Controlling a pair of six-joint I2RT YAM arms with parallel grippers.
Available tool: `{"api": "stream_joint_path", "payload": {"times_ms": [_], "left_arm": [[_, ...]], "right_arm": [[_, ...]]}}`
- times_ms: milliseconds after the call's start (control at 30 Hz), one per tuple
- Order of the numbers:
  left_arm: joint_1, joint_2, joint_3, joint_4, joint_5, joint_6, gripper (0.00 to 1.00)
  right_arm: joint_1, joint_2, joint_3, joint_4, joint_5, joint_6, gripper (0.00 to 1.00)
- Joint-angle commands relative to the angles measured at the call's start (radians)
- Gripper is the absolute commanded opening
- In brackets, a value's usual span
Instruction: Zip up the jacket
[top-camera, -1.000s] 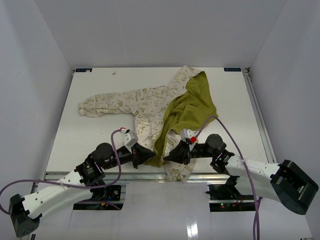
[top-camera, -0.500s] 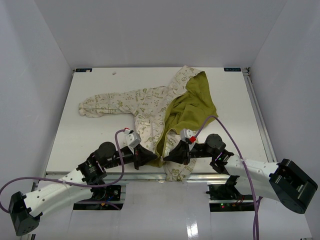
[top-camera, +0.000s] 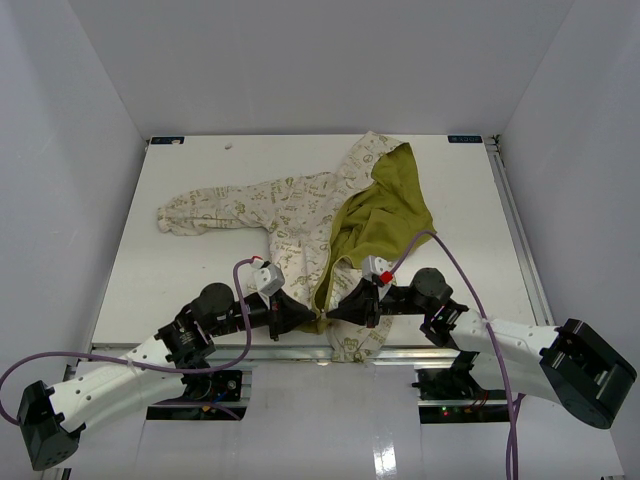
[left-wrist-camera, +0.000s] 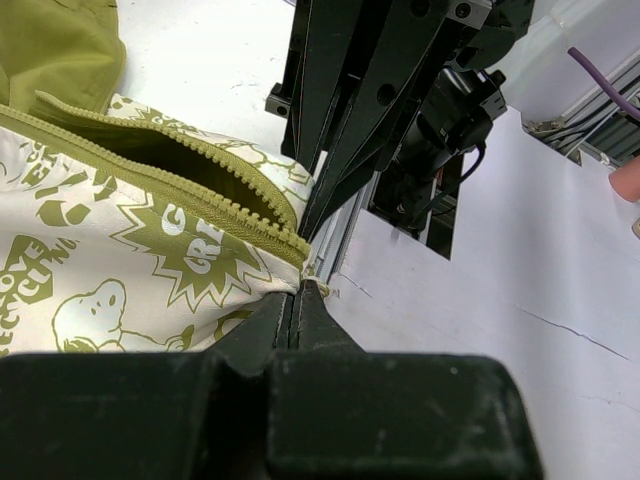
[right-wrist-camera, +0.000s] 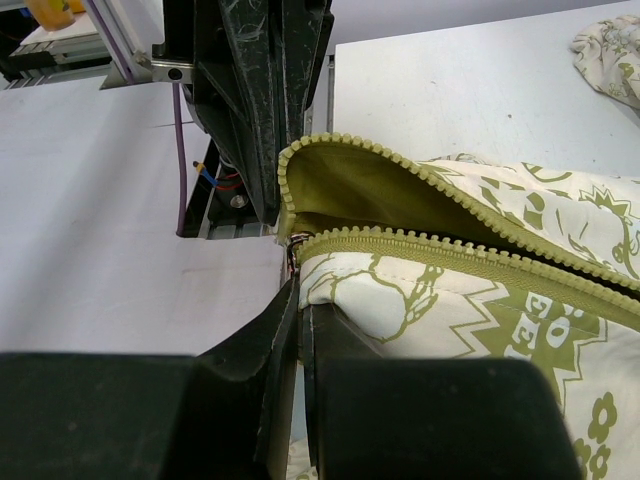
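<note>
The jacket (top-camera: 300, 205) lies spread on the white table, cream with a green print, its olive lining (top-camera: 385, 215) turned up on the right side. Its front is unzipped. My left gripper (top-camera: 312, 320) and right gripper (top-camera: 331, 316) meet tip to tip at the jacket's bottom hem by the near edge. In the left wrist view the left gripper (left-wrist-camera: 300, 290) is shut on the hem corner just below the zipper teeth (left-wrist-camera: 200, 170). In the right wrist view the right gripper (right-wrist-camera: 297, 288) is shut on cream fabric at the other zipper end (right-wrist-camera: 430, 250).
An aluminium rail (top-camera: 270, 352) runs along the table's near edge right under both grippers. One sleeve (top-camera: 190, 212) stretches toward the left. White walls enclose the table on three sides. A purple cable (top-camera: 450, 260) arcs over the right arm.
My left gripper has barely moved, its tip still close by the right gripper's. The right arm has barely moved.
</note>
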Motion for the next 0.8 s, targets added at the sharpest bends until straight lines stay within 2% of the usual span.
{"api": "stream_joint_path", "payload": {"times_ms": [0,400,767], "left_arm": [[-0.008,-0.003,0.012,0.013,0.013,-0.002,0.0],[-0.008,-0.065,0.013,-0.013,-0.077,0.01,0.0],[-0.008,-0.027,0.02,-0.004,-0.044,0.016,0.0]], "right_arm": [[-0.001,-0.019,0.022,0.056,0.007,0.001,0.08],[-0.001,-0.016,0.04,0.038,-0.02,-0.001,0.08],[-0.001,-0.003,0.057,0.023,-0.014,-0.004,0.08]]}}
